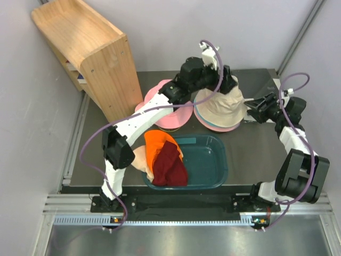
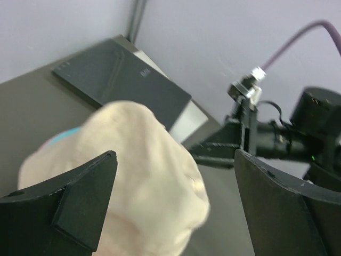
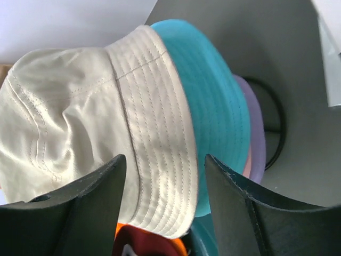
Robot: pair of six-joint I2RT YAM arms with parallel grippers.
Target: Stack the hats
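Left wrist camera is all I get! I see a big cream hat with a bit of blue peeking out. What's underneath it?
Observer: The beige hat sits on a teal hat, and a lavender hat shows its brim below that.
Operator: Cool! Are any hats not stacked yet?
Observer: Yes, an orange hat lies at the left end of the dark teal tub with a maroon hat on top of it.
Operator: Is there a pink one?
Observer: Yes, a pink hat lies just beside that pile, on its left in the overhead view.
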